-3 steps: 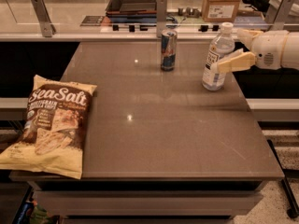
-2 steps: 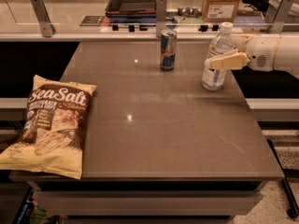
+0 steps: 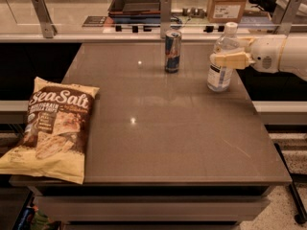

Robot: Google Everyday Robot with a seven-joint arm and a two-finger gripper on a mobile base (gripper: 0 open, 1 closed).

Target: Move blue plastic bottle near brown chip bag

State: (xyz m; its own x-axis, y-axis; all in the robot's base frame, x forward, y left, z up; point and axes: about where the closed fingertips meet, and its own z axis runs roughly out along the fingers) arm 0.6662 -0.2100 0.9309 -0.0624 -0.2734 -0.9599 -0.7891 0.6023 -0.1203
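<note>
The blue plastic bottle (image 3: 219,78) stands upright at the far right of the counter (image 3: 168,133), right of a slim can (image 3: 172,51). The gripper (image 3: 225,60) reaches in from the right and lies across the bottle's middle; whether it is clamped on the bottle cannot be told. The brown chip bag (image 3: 53,128) lies flat at the near left edge, well apart from the bottle.

I read "Sea Salt" in white on the brown chip bag (image 3: 53,128); my hand (image 3: 218,60) is at the blue plastic bottle (image 3: 219,78), whose label I cannot read.
</note>
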